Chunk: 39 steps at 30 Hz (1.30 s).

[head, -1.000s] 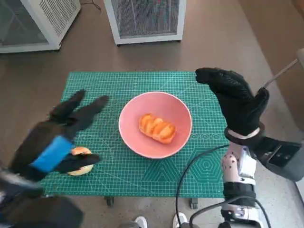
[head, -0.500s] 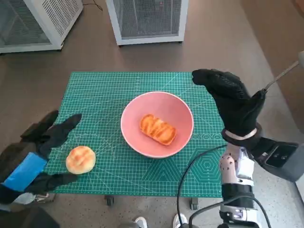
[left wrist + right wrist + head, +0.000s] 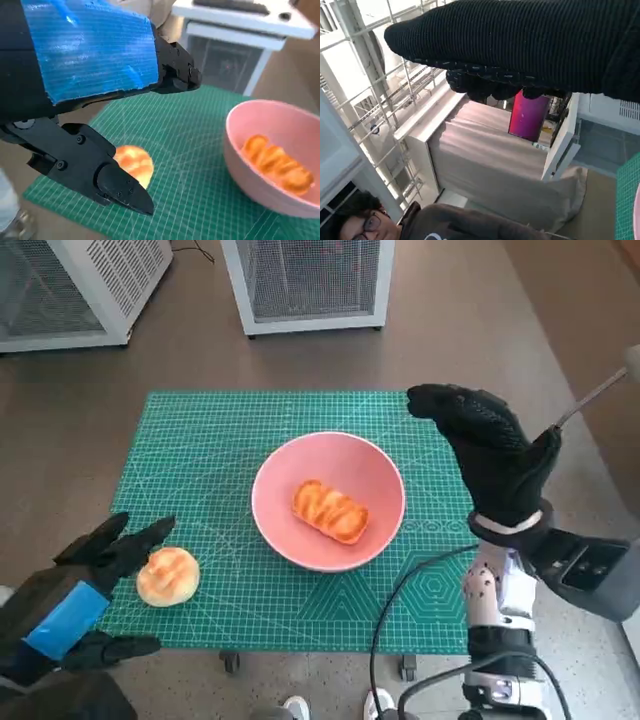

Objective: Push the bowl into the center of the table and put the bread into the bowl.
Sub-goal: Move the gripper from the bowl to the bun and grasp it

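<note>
Green mat (image 3: 250, 585), one bowl (image 3: 328, 502), two breads (image 3: 330, 511)

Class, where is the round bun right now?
In the head view, the bun lies on the mat's left near corner, beside the left robot hand, left of the bowl.

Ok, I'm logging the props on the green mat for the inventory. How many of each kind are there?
Bowl: 1, the pink bowl.
Bread: 2, the long glazed bread in the bowl and the round bun on the mat by the left hand.
Total: 3.
</note>
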Motion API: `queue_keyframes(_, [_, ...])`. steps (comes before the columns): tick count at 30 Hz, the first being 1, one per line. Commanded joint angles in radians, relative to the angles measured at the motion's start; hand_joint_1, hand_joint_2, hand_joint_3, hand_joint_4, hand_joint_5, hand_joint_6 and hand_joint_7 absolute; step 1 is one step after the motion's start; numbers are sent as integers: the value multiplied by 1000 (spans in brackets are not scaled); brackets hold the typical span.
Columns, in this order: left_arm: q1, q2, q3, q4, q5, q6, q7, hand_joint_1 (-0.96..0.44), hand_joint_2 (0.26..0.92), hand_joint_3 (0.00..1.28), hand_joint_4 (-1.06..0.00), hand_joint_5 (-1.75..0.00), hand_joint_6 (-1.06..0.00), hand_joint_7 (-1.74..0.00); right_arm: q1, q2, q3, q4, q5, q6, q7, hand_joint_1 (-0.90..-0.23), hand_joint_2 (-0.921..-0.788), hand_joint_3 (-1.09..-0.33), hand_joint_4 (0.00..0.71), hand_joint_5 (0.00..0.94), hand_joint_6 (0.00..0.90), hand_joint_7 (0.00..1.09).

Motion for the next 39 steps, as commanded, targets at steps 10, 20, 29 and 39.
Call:
queue_keyframes(10, [-16,-32,-217,121,202,29,106,-287,711,6,-166,-14,-316,-14,28,-11,2,-15,12,38,10,-589,-921,-612,231,0,328,5])
queue_keyframes(20, [-40,-66,-290,236,264,11,181,-225,718,5,-218,-16,-374,-25,35,-17,-3,-24,14,46,18,-582,-921,-619,232,1,329,6])
queue_keyframes(29, [-60,-88,-325,339,269,-18,263,-139,728,6,-264,-14,-431,-29,42,-19,1,-33,12,51,13,-568,-921,-626,231,0,329,5])
queue_keyframes(39, [-82,-103,-354,437,274,-23,321,-35,759,13,-310,-13,-475,-24,49,-20,6,-46,11,62,6,-580,-921,-629,229,0,327,4])
